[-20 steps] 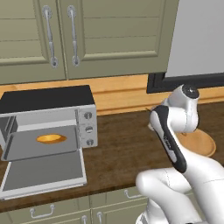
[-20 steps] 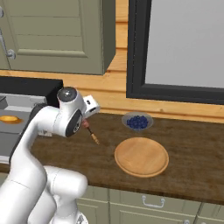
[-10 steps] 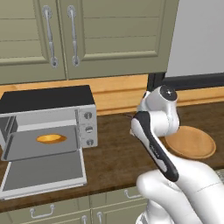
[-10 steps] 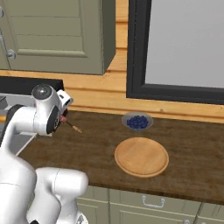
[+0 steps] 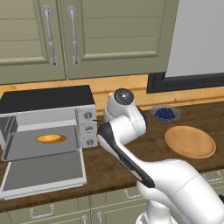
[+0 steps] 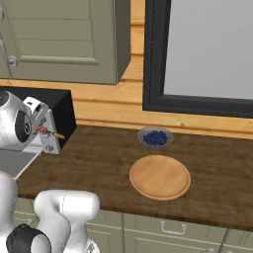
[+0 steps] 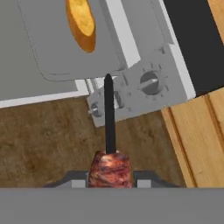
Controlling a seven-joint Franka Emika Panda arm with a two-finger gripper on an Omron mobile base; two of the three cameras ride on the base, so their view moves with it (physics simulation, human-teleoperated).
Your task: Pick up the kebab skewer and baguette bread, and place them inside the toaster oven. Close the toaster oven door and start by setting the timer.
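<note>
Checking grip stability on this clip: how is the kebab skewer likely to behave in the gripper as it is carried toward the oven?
The kebab skewer is gripped at the meat, so it probably holds without slipping. Its thin stick juts straight ahead, suggesting stiffness. The long overhang could pivot or snag if it bumps the toaster oven.
</note>
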